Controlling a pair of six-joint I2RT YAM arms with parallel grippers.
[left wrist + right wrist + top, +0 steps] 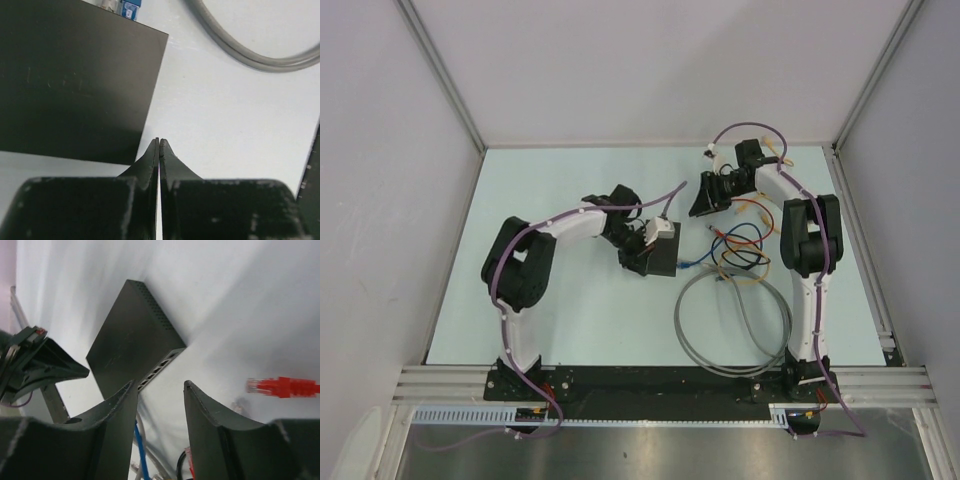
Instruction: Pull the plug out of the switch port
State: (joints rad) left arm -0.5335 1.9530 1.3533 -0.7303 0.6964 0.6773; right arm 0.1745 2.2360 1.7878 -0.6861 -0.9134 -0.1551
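Grey cable [270, 64] looped flat on pale table [570, 310], right of centre. Tangle of red, black and orange leads [740, 250] just beyond the loop. Red plug [272, 386] lying loose on the surface. White walls [650, 70] on three sides.

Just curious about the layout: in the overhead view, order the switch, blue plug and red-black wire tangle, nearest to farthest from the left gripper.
1. The switch, right beside the left gripper.
2. The blue plug, at the switch's right edge.
3. The wire tangle, farther right still.

The left hand [159, 142] is pinched shut, the right hand [159, 384] parted.
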